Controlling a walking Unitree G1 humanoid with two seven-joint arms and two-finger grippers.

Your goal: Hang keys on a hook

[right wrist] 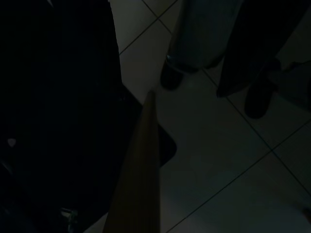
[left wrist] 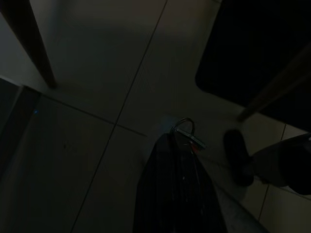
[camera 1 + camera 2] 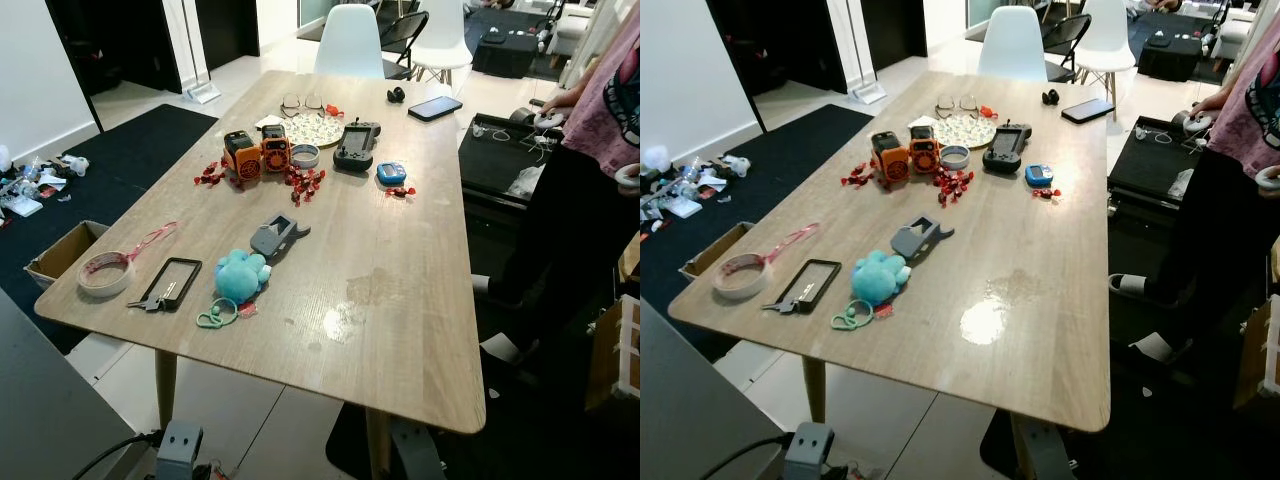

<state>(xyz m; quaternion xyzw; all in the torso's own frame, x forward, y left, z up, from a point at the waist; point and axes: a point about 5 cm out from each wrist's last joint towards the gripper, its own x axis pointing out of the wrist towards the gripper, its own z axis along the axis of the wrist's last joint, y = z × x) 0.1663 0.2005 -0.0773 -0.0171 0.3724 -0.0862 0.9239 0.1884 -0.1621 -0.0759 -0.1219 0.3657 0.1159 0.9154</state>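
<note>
Lying flat near the front-left corner of the desk [image 3: 420,300], the keys [image 3: 147,301] rest just beside a black rectangular frame [image 3: 174,281], apparently touching its near end. Judged from their look they are light, rigid metal — thin, smooth and low to the wood, so they will tend to slide rather than lift. The best hold is probably across the bunched end or through a ring, if one is there; that detail is too small to confirm. The wood grain is matte, with a glossy wet-looking patch further right. Nearby lie a roll of tape [image 3: 103,272] with a pink strip, a soft teal plush [image 3: 240,273] on a green clip, and a grey moulded plastic part [image 3: 278,236]. No hook can be made out. Both arms hang below the desk: the left hand [image 2: 187,138], dim in its wrist view, appears closed on a small metal ring [image 2: 184,124] over the tiled floor; the state of the right hand cannot be told.
</note>
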